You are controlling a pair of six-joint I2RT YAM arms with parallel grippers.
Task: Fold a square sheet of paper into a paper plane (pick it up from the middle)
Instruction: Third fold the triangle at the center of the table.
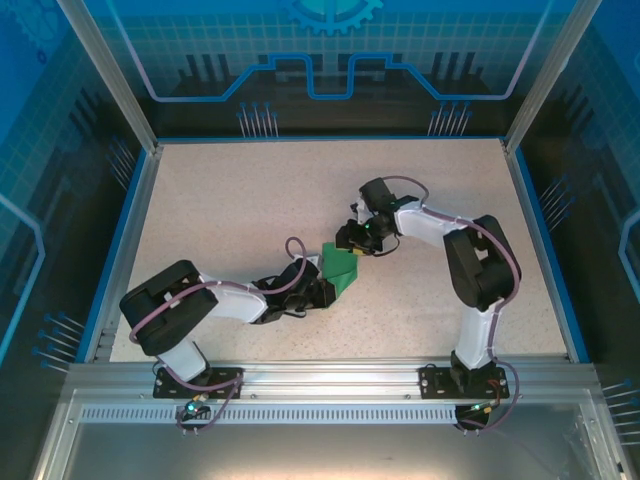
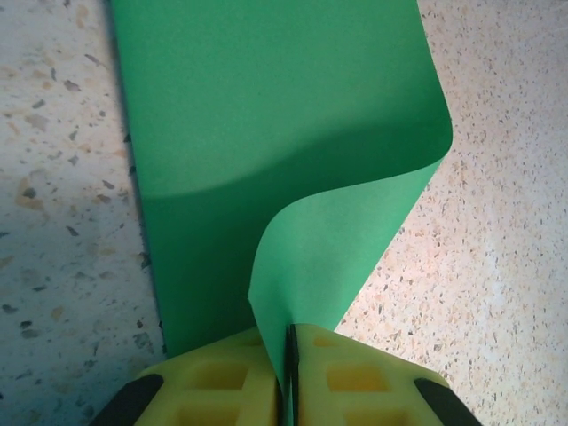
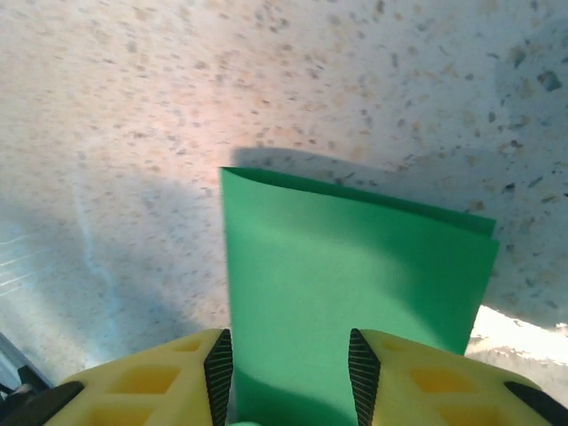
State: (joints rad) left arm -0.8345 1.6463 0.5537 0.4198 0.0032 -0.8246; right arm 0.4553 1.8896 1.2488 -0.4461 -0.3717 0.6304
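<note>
Paper: square sheet of paper (image 1: 341,270), part folded, mid-surface (image 1: 250,200)
Bearing, top view: 1 o'clock of left tool (image 1: 322,287), 7 o'clock of right tool (image 1: 352,240)
Left tool: closed, pinching the curled-up near edge
Right tool: jaws partly apart, straddling the far end, clamping nothing

The paper (image 2: 266,115) is plain green, pincer pads (image 2: 222,382) yellow, table (image 2: 497,266) speckled, perhaps beige.
</note>
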